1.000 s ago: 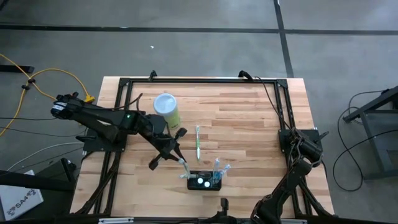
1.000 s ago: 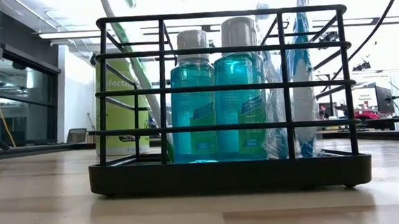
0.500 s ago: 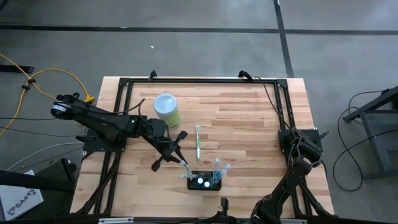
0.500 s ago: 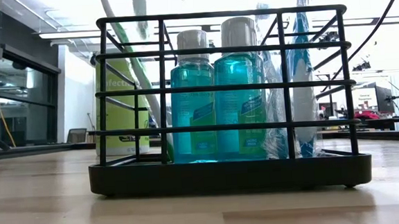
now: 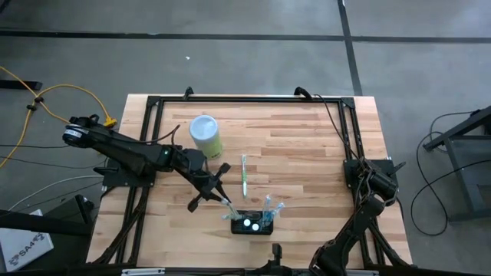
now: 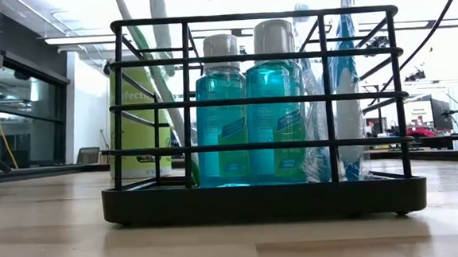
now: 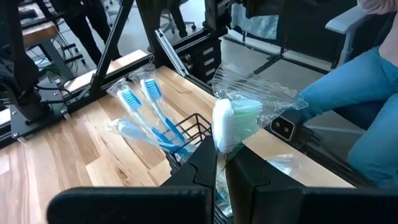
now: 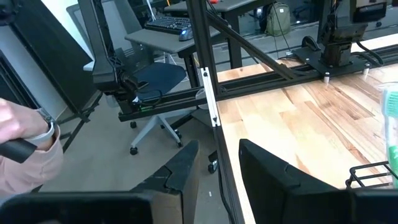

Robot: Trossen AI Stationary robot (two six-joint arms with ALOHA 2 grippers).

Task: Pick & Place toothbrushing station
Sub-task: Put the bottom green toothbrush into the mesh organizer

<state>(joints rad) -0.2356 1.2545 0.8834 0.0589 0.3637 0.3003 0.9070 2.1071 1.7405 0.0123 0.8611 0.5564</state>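
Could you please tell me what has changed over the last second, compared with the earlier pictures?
The left gripper, shut on a wrapped toothbrush, has edged slightly closer to the black rack. The rack, its two blue bottles, the loose toothbrush, the green canister and the parked right gripper stayed put.

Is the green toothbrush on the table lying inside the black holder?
No, the high view shows the green toothbrush lying flat on the bare table, apart from the black holder nearer the front edge.
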